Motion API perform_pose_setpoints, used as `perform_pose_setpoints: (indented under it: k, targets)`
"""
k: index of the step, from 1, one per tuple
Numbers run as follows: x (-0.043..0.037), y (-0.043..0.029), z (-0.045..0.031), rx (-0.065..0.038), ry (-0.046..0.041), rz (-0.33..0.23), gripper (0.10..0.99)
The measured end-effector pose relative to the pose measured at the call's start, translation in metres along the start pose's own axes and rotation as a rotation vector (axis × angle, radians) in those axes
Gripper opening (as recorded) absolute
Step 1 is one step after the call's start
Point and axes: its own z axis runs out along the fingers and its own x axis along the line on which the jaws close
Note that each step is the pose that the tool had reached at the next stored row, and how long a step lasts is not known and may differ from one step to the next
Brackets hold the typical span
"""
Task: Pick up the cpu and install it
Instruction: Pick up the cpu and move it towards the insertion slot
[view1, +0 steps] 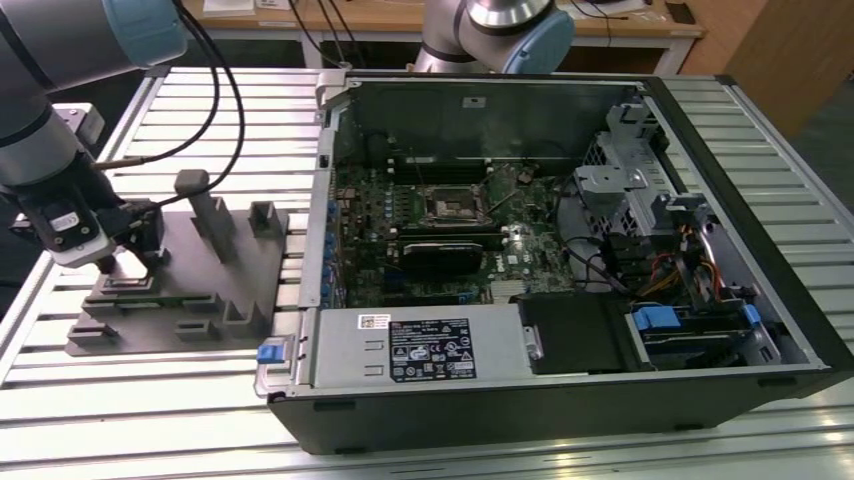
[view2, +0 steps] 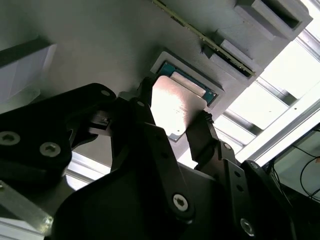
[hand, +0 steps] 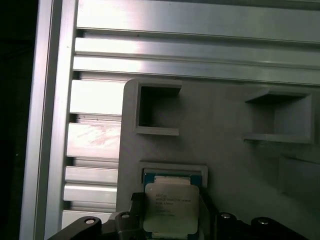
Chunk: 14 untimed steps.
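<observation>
The gripper (view2: 174, 120) is clamped on the cpu (view2: 176, 102), with its two black fingers (view2: 199, 137) pressing on opposite edges of the silvery chip. The cpu is just over a small framed pocket (hand: 172, 167) near one edge of the grey tray (hand: 225, 115); I cannot tell whether it touches the pocket floor. An open computer case (view1: 534, 425) lies beside the tray, on the exterior view's right, and both rest on the slatted aluminium table (view1: 174, 400).

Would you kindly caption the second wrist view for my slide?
Hand gripping the cpu at its recess in the grey tray.
</observation>
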Motion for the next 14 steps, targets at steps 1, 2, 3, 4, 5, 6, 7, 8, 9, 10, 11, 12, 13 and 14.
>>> perform_pose_setpoints:
  k: [1,2,3,4,5,6,7,8,9,10,11,12,13,14]
  targets:
    - [0.0,0.0,0.0001,0.0,-0.0001,0.0,0.525]
    - [-0.0001,0.0,-0.0001,0.0,-0.0002,0.0,0.525]
    - [0.0,0.0,-0.001,0.0,-0.0001,0.0,0.525]
    - [0.0,0.0001,-0.0021,0.0,-0.0001,0.0,0.525]
    - [0.0,0.0001,-0.0034,0.0,0.0,0.0,0.525]
    - [0.0,0.0002,-0.0047,0.0,0.0,0.0,0.525]
    - [0.0,0.0003,-0.0061,0.0,-0.0001,0.0,0.525]
    - [0.0,0.0003,-0.0074,0.0,-0.0001,0.0,0.525]
    - [0.0,0.0004,-0.0087,0.0,-0.0001,0.0,0.525]
    - [-0.0001,0.0004,-0.0099,0.0,-0.0002,0.0,0.525]
    - [-0.0001,0.0005,-0.011,0.0,-0.0002,0.0,0.525]
    - [-0.0001,0.0005,-0.0123,0.0,-0.0002,0.0,0.525]
    - [-0.0001,0.0006,-0.0137,0.0,-0.0002,0.0,0.525]
    - [-0.0001,0.0007,-0.0152,0.0,-0.0002,0.0,0.525]
